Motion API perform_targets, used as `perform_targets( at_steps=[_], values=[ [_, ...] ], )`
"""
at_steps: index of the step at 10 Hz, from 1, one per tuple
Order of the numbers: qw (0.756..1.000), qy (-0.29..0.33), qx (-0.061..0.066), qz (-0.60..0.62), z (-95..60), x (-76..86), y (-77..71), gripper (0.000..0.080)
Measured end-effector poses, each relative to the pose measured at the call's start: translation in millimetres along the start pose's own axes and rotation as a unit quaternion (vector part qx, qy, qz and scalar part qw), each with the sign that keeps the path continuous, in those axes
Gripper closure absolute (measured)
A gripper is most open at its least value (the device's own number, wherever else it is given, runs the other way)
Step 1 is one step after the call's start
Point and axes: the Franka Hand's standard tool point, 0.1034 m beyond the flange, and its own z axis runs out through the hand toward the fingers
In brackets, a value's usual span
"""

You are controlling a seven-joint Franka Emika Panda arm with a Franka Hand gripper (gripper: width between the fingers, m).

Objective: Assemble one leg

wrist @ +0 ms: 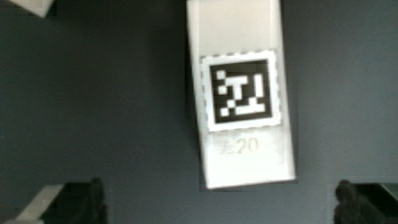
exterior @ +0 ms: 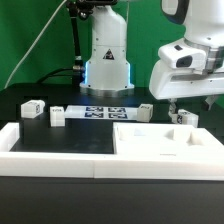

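Note:
Several short white legs with black-and-white tags lie on the black table: two on the exterior view's left [exterior: 32,109] [exterior: 57,116], one in the middle right [exterior: 145,111], and one far right [exterior: 185,118]. My gripper [exterior: 187,105] hangs just above the far-right leg. In the wrist view this leg [wrist: 238,100] is a white block with a tag marked 20, and its near end lies between my dark fingertips [wrist: 75,203]. The gripper [wrist: 221,198] is open and holds nothing. The large white square panel [exterior: 165,136] lies in front of the gripper.
The marker board [exterior: 100,112] lies mid-table in front of the arm's base [exterior: 107,62]. A white L-shaped barrier [exterior: 60,152] runs along the table's front and the exterior view's left. A green backdrop stands behind.

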Motion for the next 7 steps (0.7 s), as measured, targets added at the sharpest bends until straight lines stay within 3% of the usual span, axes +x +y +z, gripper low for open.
perform_targets(
  at_steps=[4,7],
  values=[
    [0.99,-0.139,-0.003,0.015,19.0,-6.9,-6.3,0.0151],
    [0.968,-0.248,-0.005,0.026,35.2,-9.7,-7.6,0.0151]
  ],
)
